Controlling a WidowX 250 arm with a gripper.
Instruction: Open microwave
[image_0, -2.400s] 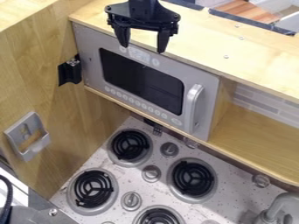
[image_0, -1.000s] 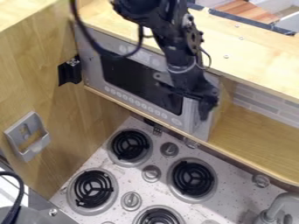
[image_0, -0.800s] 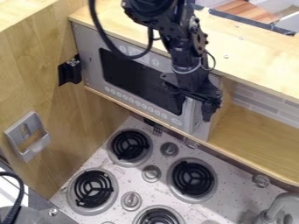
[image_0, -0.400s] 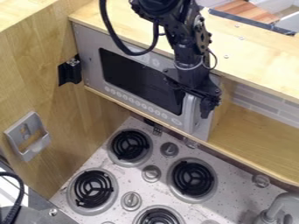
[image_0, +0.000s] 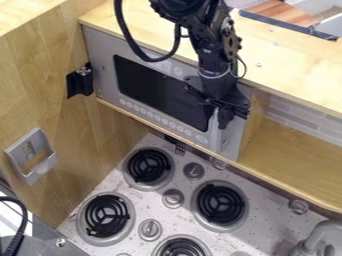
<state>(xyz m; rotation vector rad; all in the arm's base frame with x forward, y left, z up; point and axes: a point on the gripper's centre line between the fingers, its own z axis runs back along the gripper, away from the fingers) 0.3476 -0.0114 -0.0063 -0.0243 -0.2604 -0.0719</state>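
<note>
From five to seven o'clock, see round black coil burners (image_0: 220, 204) in speckled metal. Toward twelve, see the smooth grey, shut microwave (image_0: 150, 57). At three, see the black jointed tool (image_0: 225, 118) by its curved handle (image_0: 214, 132); cannot tell whether clenched or released. Beyond, at one, see grained wood (image_0: 290, 60).

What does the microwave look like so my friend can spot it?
Find the silver stovetop with black coil burners, then look up to the wooden cabinet. Set in it is the gray microwave, the robot's black hand near its right end. Only it has a wide black window above round buttons.
</note>
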